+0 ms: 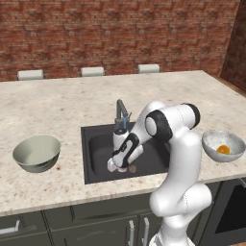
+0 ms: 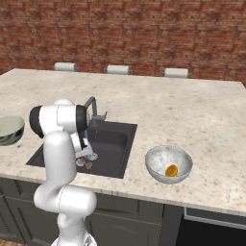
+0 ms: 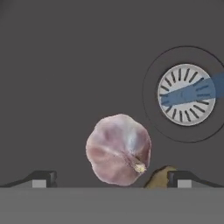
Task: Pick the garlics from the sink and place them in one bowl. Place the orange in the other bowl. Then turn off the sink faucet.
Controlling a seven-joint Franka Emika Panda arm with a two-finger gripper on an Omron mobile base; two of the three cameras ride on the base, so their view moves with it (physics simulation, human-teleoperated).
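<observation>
Garlic [image 3: 119,149] between spread claw [image 3: 111,178] tips, hand view

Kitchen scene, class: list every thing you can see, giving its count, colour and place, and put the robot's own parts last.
Sink: one, dark charcoal, set in the counter.
Drain ring: one, metal, sink floor.
Faucet: one, dark grey, behind the sink.
Garlics: two, pinkish-white and brown, touching, sink floor.
Plain bowl: one, green-grey, left of the sink.
Mottled bowl: one, whitish-grey, right of the sink.
Orange: one, in the mottled bowl.
Counter: one, pale speckled.
Pincer: one, open, over the pinkish garlic.
</observation>
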